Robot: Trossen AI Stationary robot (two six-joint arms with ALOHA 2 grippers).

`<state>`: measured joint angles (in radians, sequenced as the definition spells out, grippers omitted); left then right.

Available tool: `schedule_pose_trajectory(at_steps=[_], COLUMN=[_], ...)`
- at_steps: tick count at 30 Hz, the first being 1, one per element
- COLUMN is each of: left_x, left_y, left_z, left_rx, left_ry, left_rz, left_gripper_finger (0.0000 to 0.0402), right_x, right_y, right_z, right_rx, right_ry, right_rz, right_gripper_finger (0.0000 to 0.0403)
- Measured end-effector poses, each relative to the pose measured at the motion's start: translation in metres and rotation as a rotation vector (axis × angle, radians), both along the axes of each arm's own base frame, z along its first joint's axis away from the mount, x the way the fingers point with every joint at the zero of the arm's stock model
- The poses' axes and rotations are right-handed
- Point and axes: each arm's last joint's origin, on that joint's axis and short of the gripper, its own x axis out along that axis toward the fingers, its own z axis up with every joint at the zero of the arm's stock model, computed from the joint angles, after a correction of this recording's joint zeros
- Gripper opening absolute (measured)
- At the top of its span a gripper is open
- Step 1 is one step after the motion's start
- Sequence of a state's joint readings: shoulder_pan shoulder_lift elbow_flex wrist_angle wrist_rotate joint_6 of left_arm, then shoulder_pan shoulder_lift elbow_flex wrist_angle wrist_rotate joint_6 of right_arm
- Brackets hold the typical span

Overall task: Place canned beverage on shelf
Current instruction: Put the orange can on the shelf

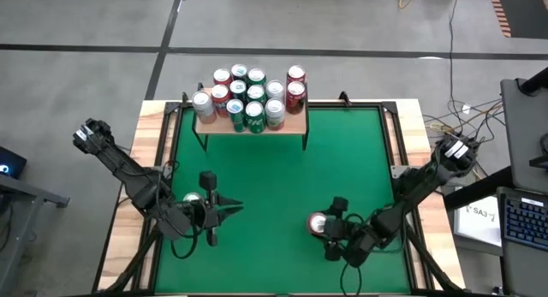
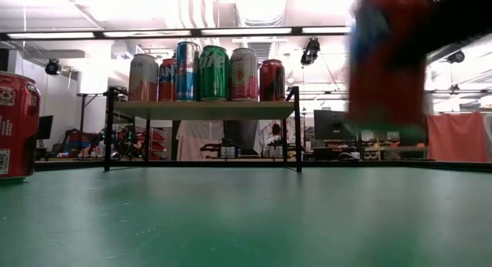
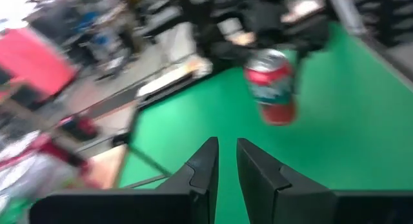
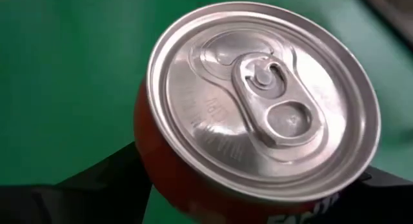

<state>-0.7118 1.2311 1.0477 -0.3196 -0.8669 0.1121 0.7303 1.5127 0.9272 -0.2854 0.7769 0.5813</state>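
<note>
Up close, red can [image 4: 258, 121], silver lid, tab unopened, pinched by right claw [image 1: 330, 233], left claw [image 3: 226, 169] pressed together

Cans [image 1: 248, 96] crowded on the shelf [image 1: 295, 124] at the table's [image 1: 274, 177] far edge — one can [image 1: 318, 223] near the front, right.

A green bench [image 1: 282, 160] with pale wood edging is standing on a grey floor [image 1: 86, 74] crossed by dark lines. A keyboard [image 1: 522, 218] and a white sheet of paper [image 1: 479, 218] are lying on a side desk next to the bench, with loose cables [image 1: 445, 121] trailing over the floor nearby. Beyond the bench, long ceiling lights [image 2: 246, 30] are glowing over a cluttered workshop, and a red cloth [image 2: 460, 136] is hanging at one side.
</note>
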Motion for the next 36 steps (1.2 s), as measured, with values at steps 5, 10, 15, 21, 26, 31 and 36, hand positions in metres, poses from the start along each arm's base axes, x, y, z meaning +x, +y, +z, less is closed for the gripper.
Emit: schedule_pose_trajectory(at_steps=[5,10,15,21,26,31,36], left_x=[0.004,0.015,0.012,0.018,0.033,0.048,0.06], left_y=[-0.004,0.006,0.016,0.023,0.031,0.031,0.031], left_z=[-0.016,-0.027,-0.039,-0.042,-0.05,-0.057,-0.057], left_rx=[-0.019,-0.07,-0.139,-0.175,-0.142,-0.119,-0.109], left_ry=[-0.012,-0.255,-0.345,-0.368,-0.343,-0.317,-0.309], left_rz=[-0.163,-0.128,-0.096,-0.023,0.049,0.062,0.038], left_gripper_finger=[0.004,0.0043,0.0074,0.0164,0.0247,0.0299,0.0325], right_x=[0.03,0.059,0.076,0.087,0.095,0.1,0.104], right_y=[-0.016,-0.04,-0.062,-0.076,-0.083,-0.09,-0.095], right_z=[0.036,0.055,0.061,0.074,0.079,0.082,0.079], right_rx=[-0.064,-0.147,-0.219,-0.236,-0.279,-0.293,-0.298], right_ry=[-0.164,-0.309,-0.289,-0.305,-0.284,-0.257,-0.233], right_rz=[0.203,0.364,0.322,0.292,0.275,0.269,0.251], right_gripper_finger=[0.029,0.029,0.029,0.029,0.029,0.029,0.029])
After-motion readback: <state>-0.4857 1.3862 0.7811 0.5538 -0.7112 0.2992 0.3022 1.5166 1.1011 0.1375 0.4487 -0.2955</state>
